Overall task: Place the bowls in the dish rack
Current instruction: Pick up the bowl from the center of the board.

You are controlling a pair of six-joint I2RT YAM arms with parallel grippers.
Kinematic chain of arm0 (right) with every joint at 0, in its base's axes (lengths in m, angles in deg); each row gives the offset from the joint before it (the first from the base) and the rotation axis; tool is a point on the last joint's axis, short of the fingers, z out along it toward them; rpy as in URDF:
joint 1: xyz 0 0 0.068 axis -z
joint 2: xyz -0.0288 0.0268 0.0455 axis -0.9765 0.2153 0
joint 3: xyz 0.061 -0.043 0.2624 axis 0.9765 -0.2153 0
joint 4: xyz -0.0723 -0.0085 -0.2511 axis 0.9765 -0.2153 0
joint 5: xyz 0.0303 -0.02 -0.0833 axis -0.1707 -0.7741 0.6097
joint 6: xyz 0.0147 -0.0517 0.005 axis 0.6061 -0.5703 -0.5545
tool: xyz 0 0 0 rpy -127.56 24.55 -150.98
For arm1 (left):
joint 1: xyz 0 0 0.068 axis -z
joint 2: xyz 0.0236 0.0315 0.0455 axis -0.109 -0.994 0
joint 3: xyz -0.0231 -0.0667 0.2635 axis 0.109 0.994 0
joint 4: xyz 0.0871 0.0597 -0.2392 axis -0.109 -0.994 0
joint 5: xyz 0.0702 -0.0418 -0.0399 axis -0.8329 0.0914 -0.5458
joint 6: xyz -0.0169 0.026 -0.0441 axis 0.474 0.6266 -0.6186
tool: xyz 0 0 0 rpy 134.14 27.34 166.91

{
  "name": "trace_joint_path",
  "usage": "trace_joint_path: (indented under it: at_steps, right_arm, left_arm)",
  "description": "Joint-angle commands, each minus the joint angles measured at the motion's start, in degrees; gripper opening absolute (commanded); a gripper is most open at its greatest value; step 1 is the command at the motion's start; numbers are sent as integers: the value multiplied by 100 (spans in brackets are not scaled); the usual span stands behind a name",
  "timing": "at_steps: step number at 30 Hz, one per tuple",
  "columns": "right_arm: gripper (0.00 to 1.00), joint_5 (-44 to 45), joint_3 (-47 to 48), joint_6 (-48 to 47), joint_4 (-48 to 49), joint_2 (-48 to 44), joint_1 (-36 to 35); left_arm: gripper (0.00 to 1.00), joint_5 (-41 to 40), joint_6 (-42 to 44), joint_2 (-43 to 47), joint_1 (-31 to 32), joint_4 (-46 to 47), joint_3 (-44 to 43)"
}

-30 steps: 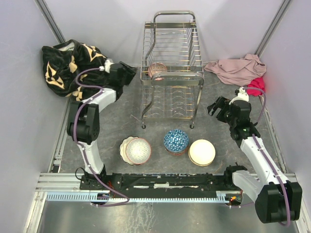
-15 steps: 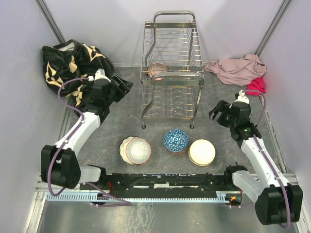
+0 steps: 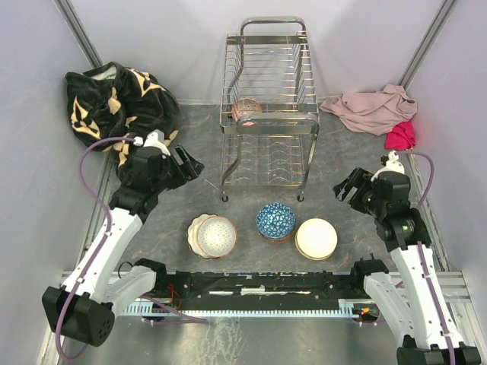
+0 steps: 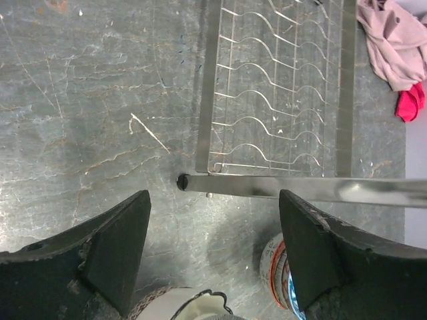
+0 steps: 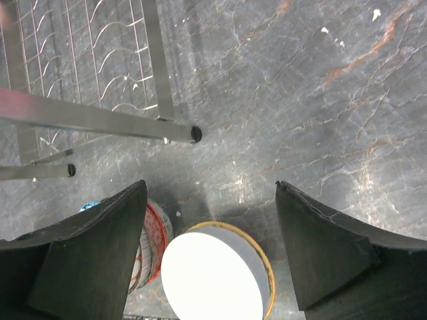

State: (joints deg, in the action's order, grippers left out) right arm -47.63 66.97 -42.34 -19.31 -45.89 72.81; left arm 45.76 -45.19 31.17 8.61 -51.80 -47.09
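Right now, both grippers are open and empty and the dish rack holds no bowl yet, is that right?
Not quite. The dish rack already holds one pinkish bowl on its upper tier, as the top external view shows. The left gripper and the right gripper are indeed open and empty.

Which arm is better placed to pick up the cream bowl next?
Right. The right arm holds its open jaws near the cream bowl, framed between them in its wrist view; the left arm is nearer the scalloped bowl.

A lab test cell: plain grey walls [image 3: 175, 46] box in a slate-patterned table [image 3: 338, 156] fronted by an aluminium rail [image 3: 84, 283].
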Motion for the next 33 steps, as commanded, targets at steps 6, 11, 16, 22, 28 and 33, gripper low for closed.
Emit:
trace_joint_path:
  at_steps: [6, 11, 16, 22, 28, 33]
  right_arm:
    - [83, -676, 361, 292, -1014, -579, 18]
    - [82, -631, 199, 191, -1543, -858, 11]
    - [76, -846, -174, 305, -1612, -889, 9]
    - [73, -724, -169, 355, -1850, -837, -29]
    - [71, -548, -170, 382, -1902, -752, -199]
    - [72, -244, -115, 452, -1865, -464, -363]
  left_arm:
    - [88, 984, 273, 503, 2, -466, -617]
    - [88, 1269, 173, 656, 7, -359, -401]
    - [88, 1338, 173, 712, 6, -337, -399]
    - [88, 1328, 235, 740, 4, -349, -421]
    - [88, 1279, 227, 993, 11, -495, -436]
    - [88, 1002, 193, 1345, 10, -709, -479]
